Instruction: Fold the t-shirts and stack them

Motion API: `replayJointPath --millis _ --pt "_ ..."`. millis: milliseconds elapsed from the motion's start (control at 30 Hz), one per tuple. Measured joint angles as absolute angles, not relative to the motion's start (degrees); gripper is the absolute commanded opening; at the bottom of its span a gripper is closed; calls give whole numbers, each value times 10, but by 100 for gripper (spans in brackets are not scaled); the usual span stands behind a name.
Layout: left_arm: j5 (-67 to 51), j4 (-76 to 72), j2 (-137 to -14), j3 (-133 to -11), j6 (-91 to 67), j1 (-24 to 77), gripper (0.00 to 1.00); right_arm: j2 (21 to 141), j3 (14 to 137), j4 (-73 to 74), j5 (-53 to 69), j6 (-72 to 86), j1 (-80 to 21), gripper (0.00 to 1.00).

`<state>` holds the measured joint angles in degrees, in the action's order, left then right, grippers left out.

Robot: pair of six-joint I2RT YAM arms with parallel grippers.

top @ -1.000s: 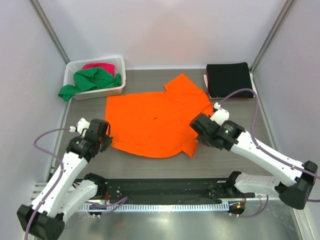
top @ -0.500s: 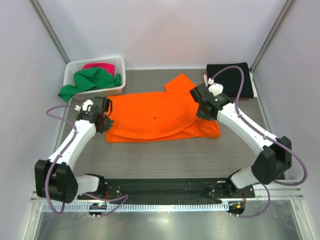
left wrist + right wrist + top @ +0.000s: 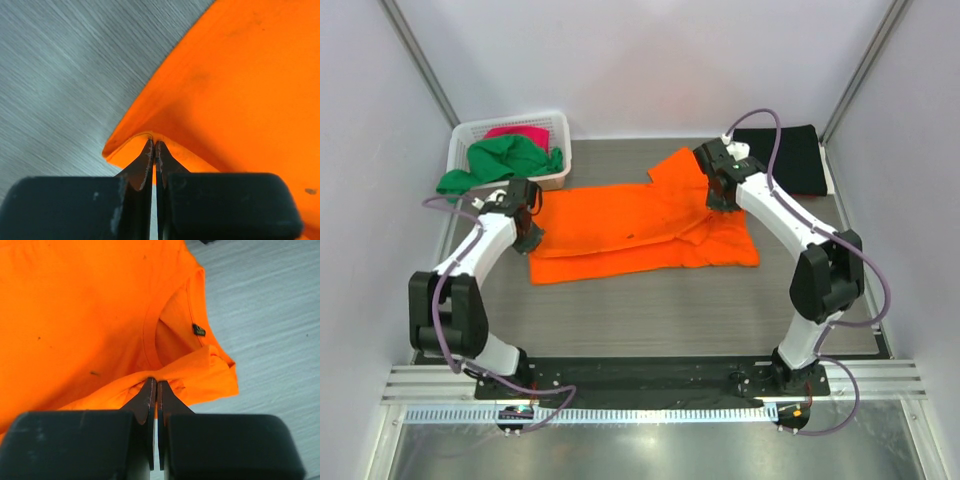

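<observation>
The orange t-shirt (image 3: 640, 228), smooth soft cloth, lies across the centre of the grey streaked worktop (image 3: 660, 310) as a wide doubled band, with one sleeve poking toward 12 o'clock. The left claw (image 3: 154, 149) is pinched tight on its folded edge at 9 o'clock. The right claw (image 3: 154, 386) is clamped on a bunched fold beside the ribbed collar at 2 o'clock. A black t-shirt (image 3: 790, 160) sits folded square at 1 o'clock. A green t-shirt (image 3: 505, 158) and a pink t-shirt (image 3: 520, 132) lie crumpled in the white lattice basket (image 3: 563, 140) at 10 o'clock.
</observation>
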<state>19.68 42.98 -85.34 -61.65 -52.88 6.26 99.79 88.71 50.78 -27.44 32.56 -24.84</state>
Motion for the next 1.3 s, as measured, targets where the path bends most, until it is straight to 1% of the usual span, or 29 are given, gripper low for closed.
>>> replayJointPath --millis 33,100,133,167,200,233,267,300,367,400,500,600,733,833,933,1000,1067,1100,1200,1300 --pt "195 429 -865 -620 -525 60 1 1008 896 508 -273 319 -246 1" --pt "187 428 -889 -627 -519 52 11 1034 917 508 -272 307 -243 1" --pt "181 427 -903 -633 -517 48 14 1048 928 506 -272 300 -242 5" --pt "172 427 -922 -644 -512 42 44 1065 943 507 -272 294 -239 42" --pt "164 428 -940 -656 -505 37 62 1077 953 507 -271 292 -236 63" --pt "152 429 -962 -674 -496 29 75 1094 971 510 -269 286 -232 82" --pt "139 428 -982 -692 -486 22 93 1116 1001 519 -268 282 -226 94" --pt "129 431 -998 -709 -482 15 97 1137 1028 524 -268 275 -220 100" --pt "108 432 -1016 -742 -469 -2 99 1165 1076 532 -265 265 -209 100" --pt "104 433 -1016 -749 -464 -9 99 1171 1089 533 -264 264 -202 100" --pt "99 435 -980 -745 -455 -24 98 1141 1065 532 -253 265 -187 100" --pt "93 432 -887 -684 -455 -29 97 1032 926 499 -222 274 -175 99" --pt "74 410 -752 -566 -464 -28 95 872 728 464 -160 294 -159 91" --pt "60 385 -704 -476 -477 -28 93 802 601 424 -108 309 -124 84" --pt "48 357 -698 -417 -488 -28 91 797 526 393 -67 318 -85 81" --pt "42 332 -698 -384 -495 -28 89 804 499 379 -49 319 -68 79" --pt "36 309 -698 -363 -502 -28 88 810 482 358 -27 321 -55 77" --pt "34 294 -698 -354 -507 -28 87 813 476 346 -18 321 -49 75" --pt "30 257 -702 -338 -516 -28 84 825 469 308 7 321 -33 72" --pt "29 220 -710 -332 -525 -28 76 846 469 272 19 321 -20 67"
